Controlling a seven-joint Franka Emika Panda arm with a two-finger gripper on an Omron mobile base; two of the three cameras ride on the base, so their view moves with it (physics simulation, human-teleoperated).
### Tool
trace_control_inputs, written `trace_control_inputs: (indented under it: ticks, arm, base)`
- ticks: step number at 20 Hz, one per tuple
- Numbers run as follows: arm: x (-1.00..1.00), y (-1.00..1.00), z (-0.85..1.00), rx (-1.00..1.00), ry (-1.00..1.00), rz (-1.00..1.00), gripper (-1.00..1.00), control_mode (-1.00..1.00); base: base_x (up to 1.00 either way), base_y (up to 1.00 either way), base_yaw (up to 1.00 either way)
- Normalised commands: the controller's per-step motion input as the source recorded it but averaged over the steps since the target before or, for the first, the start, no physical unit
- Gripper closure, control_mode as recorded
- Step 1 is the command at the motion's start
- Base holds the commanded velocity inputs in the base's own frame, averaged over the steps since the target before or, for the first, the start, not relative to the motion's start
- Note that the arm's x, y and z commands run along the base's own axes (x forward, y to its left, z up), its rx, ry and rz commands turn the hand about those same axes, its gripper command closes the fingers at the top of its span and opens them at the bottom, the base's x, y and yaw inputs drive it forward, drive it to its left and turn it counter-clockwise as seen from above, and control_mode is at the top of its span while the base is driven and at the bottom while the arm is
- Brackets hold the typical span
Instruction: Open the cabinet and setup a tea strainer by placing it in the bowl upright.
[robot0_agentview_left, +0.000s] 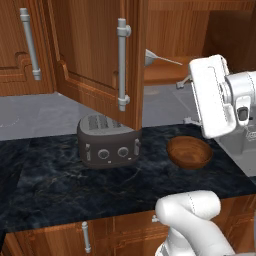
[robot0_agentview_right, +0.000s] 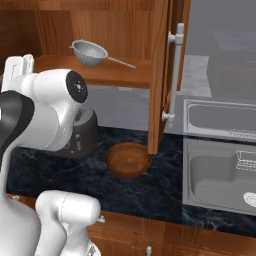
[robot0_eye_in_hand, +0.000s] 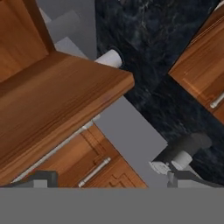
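The cabinet (robot0_agentview_left: 95, 60) hangs above the counter with both doors swung open, its right door (robot0_agentview_right: 160, 75) edge-on. On its wooden shelf (robot0_agentview_right: 115, 75) lies the tea strainer (robot0_agentview_left: 150, 58) (robot0_agentview_right: 90, 52), cup to the left and thin handle pointing right. The brown bowl (robot0_agentview_left: 190, 151) (robot0_agentview_right: 127, 159) rests empty on the dark counter below. My gripper (robot0_agentview_left: 182, 102) (robot0_eye_in_hand: 116, 178) is open and holds nothing. It hovers in front of the shelf, just right of and slightly below the strainer's handle tip, above the bowl. An open door's edge (robot0_eye_in_hand: 65, 105) shows close in the hand view.
A dark grey toaster (robot0_agentview_left: 107, 140) stands on the counter left of the bowl, under the open left door's long handle (robot0_agentview_left: 122, 65). A steel sink (robot0_agentview_right: 220, 170) lies to the right. Low cabinets (robot0_agentview_left: 115, 232) run below the counter edge.
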Motion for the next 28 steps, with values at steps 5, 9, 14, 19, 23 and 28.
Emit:
trace_control_inputs:
  ticks: [5,9,14,19,23,28]
  arm:
    - [0.71,0.0,0.0,0.0,0.09,0.08,-1.0,-1.0]
    - [0.58,0.03,0.0,0.0,0.14,0.13,-1.0,-1.0]
    - [0.45,0.32,-0.06,-0.03,0.04,0.18,-1.0,-1.0]
    - [0.33,0.54,-0.18,-0.02,0.0,0.1,-1.0,-1.0]
    - [0.17,0.6,-0.13,0.0,0.01,0.06,-1.0,-1.0]
    - [0.03,0.75,-0.11,0.0,0.0,0.07,-1.0,-1.0]
  base:
    - [0.0,0.0,0.0]
    - [0.0,0.0,0.0]
    - [0.0,0.0,0.0]
    - [0.0,0.0,0.0]
    - [0.0,0.0,0.0]
    - [0.0,0.0,0.0]
